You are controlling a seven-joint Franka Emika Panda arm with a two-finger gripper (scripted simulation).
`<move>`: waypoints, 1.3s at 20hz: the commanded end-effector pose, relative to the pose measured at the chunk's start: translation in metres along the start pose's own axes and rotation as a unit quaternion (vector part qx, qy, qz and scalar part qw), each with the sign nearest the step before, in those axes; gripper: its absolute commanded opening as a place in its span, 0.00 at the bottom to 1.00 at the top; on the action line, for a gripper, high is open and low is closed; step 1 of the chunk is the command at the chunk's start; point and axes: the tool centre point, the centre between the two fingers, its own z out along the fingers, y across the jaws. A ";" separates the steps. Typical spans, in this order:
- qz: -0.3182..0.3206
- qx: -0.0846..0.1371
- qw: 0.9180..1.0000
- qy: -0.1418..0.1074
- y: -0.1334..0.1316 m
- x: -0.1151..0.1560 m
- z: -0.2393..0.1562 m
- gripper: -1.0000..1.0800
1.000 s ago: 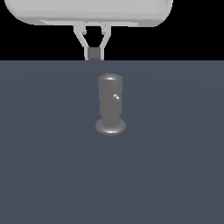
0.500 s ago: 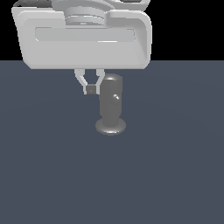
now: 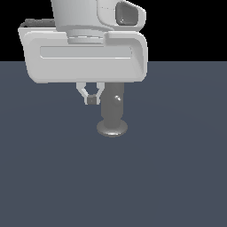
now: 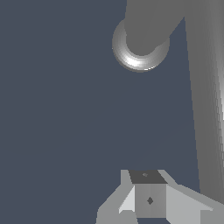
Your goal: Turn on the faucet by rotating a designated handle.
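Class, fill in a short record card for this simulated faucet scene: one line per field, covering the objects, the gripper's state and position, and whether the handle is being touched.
Scene: dark grey flat surface, simulator render
Faucet: grey upright cylinder on a flared round foot
Handle: thin rod, seen end-on as a small shiny nub on the cylinder's upper part
Gripper: fingers together, nothing between them
Gripper position: at the exterior view's left of the faucet, at about handle height
Contact with handle: none visible
Task status: handle not yet engaged
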 end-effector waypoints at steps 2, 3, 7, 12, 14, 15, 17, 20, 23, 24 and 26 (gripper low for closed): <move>0.000 0.000 1.000 0.000 0.000 0.000 0.001 0.00; 0.000 0.000 1.000 0.000 0.000 0.000 0.000 0.00; 0.000 0.000 1.000 0.000 0.020 0.004 0.001 0.00; 0.000 0.000 1.000 0.000 0.045 0.008 0.001 0.00; 0.000 0.000 1.000 0.000 0.055 0.010 0.001 0.00; 0.000 0.000 1.000 0.000 0.060 0.011 0.001 0.00; 0.000 0.000 1.000 0.000 0.070 0.013 0.001 0.00; 0.000 0.000 1.000 0.000 0.084 0.015 0.001 0.00; 0.000 -0.001 1.000 0.000 0.099 0.018 0.002 0.00; 0.000 -0.001 1.000 0.000 0.103 0.019 0.002 0.00; 0.000 -0.001 1.000 0.000 0.113 0.021 0.002 0.00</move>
